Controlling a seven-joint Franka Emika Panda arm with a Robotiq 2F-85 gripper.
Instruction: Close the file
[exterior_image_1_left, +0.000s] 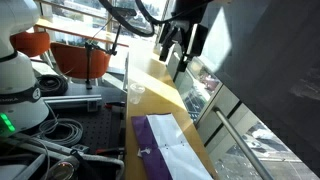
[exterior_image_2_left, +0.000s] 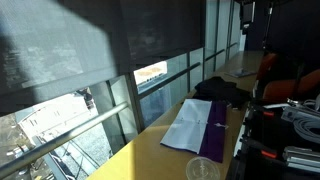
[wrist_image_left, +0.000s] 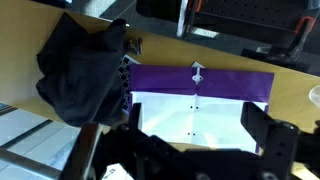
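- One black cloth lies bunched against the open file, at one short end.
- Clear cup stands near its other end.
- Gripper hangs above, jaws wide, holding nothing.

So on my feed the file was a solid purple, no pattern, and the sheets in it were plain white. Same purple and white showed in both exterior views. The table under it was a warm yellowish tan. The crumpled cloth beside the file was black all over, and the gripper was black too. The robot base was white with a little green light, and an orange object sat behind it.
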